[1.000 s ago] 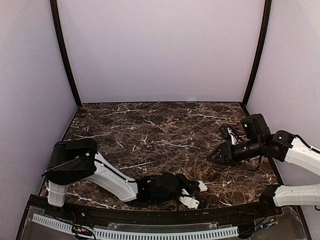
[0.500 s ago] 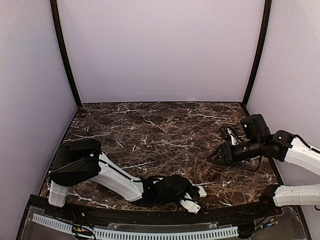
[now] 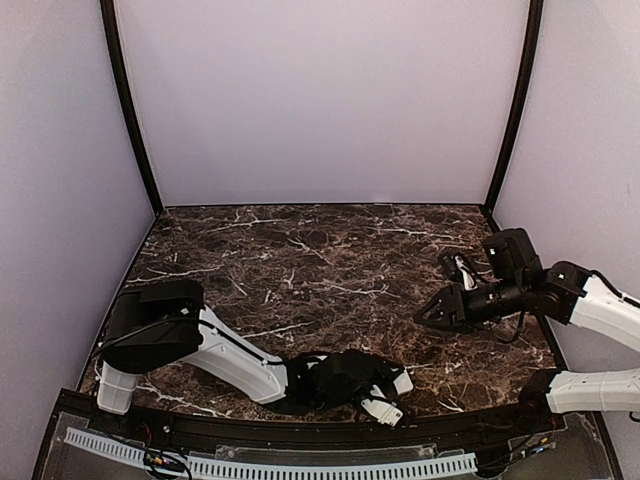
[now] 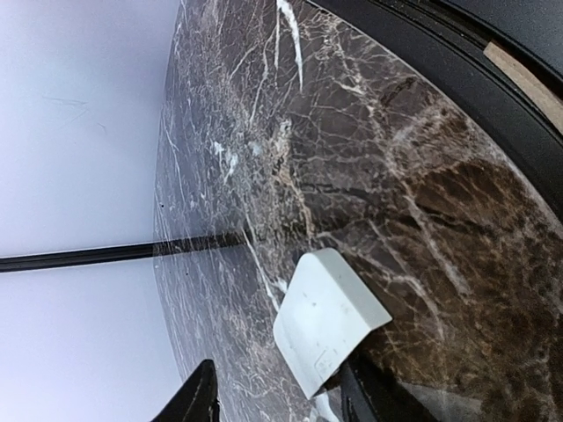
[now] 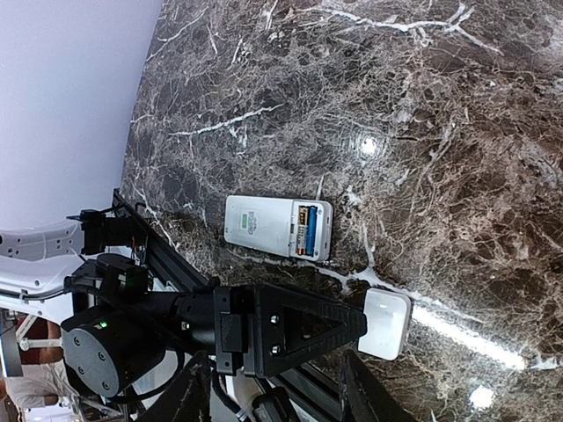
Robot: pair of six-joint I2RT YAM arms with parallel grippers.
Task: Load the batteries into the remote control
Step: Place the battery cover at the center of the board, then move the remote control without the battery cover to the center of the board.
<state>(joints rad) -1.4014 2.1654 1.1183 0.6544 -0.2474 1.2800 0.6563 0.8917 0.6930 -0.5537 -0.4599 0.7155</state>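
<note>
The white remote control (image 5: 268,225) lies face down with its battery bay open; one blue battery (image 5: 310,230) sits in it beside a gold-coloured slot. A white battery cover (image 5: 387,323) lies on the marble. My left gripper (image 5: 359,322) is open, low over the table, with its tip at the cover. In the left wrist view the cover (image 4: 327,318) leans against the right finger (image 4: 374,400) of the left gripper (image 4: 274,396). In the top view the left gripper (image 3: 392,397) hides most of the remote (image 3: 401,380); the cover (image 3: 385,409) lies near the rail. My right gripper (image 3: 427,312) is open, empty, and held above the table.
A black rail (image 3: 300,425) runs along the table's near edge, close to the cover and the left gripper. Purple walls enclose the brown marble table (image 3: 300,260) on three sides.
The left arm has moved slightly down by the near edge. The right arm has hardly moved.
</note>
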